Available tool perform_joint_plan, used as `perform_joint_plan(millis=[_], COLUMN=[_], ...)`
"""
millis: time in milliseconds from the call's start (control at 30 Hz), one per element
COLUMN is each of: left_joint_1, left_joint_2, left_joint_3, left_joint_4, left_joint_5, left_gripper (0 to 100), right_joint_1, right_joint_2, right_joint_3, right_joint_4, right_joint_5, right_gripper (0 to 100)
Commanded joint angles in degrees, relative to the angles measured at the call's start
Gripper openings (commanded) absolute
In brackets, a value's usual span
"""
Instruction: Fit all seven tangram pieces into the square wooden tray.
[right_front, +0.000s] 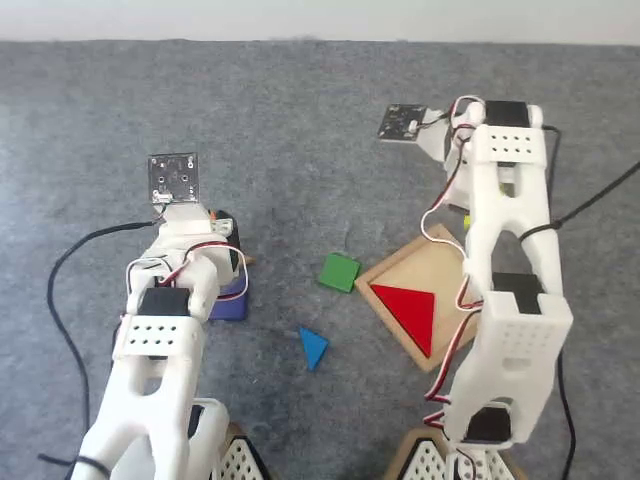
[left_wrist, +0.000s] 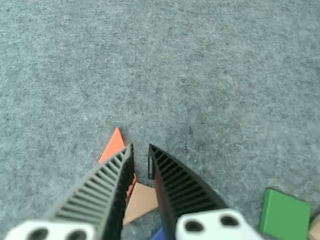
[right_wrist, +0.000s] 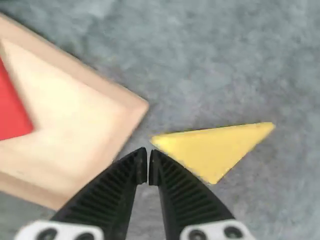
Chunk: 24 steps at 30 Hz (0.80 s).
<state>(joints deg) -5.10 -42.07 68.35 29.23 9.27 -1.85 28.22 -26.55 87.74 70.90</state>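
Carpet, grey and coarse, covers the table, and at the bottom of the high view the two arms' bases stand apart with a bare strip between them. Just beyond, at lower centre, a blue triangle (right_front: 313, 346) lies alone with open carpet on every side. To its right the wooden tray (right_front: 400, 275) sits turned like a diamond, its right part hidden under the right arm. A red triangle (right_front: 408, 308) lies inside it with its long edge along the lower-left wall, and the rest of the visible floor is bare wood. A green square (right_front: 339, 271) rests just beside the tray's left corner, not touching it. At left of centre a dark blue piece (right_front: 232, 302) shows from under the left arm. In the left wrist view the left gripper (left_wrist: 140, 148) has its jaws slightly parted with nothing between them. An orange triangle (left_wrist: 114, 146) pokes out beside one fingertip, a tan piece (left_wrist: 142, 204) lies beneath the fingers, and wide bare carpet stretches ahead. In the right wrist view the right gripper (right_wrist: 148, 152) has its jaws pressed together on nothing. Its tips hang over the narrow carpet gap between the tray's corner and a yellow triangle (right_wrist: 215, 147), whose nearest point lies just beside them. The upper third of the high view is open carpet up to the far edge, except where the arms reach into it.
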Motion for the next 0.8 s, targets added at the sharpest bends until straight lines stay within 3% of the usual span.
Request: perform_joint_plan(millis=[0, 133, 200, 267, 433, 600, 767], left_joint_1=[0.5, 0.5, 0.5, 0.5, 0.5, 0.5, 0.5], left_joint_2=[0.0, 0.0, 0.1, 0.1, 0.1, 0.1, 0.1], left_joint_3=[-0.5, -0.6, -0.6, -0.6, -0.7, -0.5, -0.5], left_joint_4=[-1.6, -1.6, -1.6, -1.7, -1.7, -1.7, -1.7], left_joint_5=[-0.6, -0.6, -0.6, -0.6, -0.6, -0.6, -0.6], left_gripper=[5, 5, 5, 5, 5, 5, 5], right_joint_1=[3.7, 7.1, 8.0, 7.9, 3.3, 0.5, 1.7], right_joint_2=[-4.7, -4.6, -4.1, -3.2, -0.2, 1.5, 11.6], right_joint_3=[-1.1, -1.1, -1.1, -1.1, -1.1, -4.7, -16.9], right_joint_4=[-3.1, -4.8, -8.8, -10.9, -10.9, -9.9, -3.1], right_joint_5=[0.0, 1.8, -1.8, -10.6, -39.7, -58.0, -65.5], right_gripper=[1.6, 1.7, 2.0, 7.3, 31.0, 28.1, 29.9])
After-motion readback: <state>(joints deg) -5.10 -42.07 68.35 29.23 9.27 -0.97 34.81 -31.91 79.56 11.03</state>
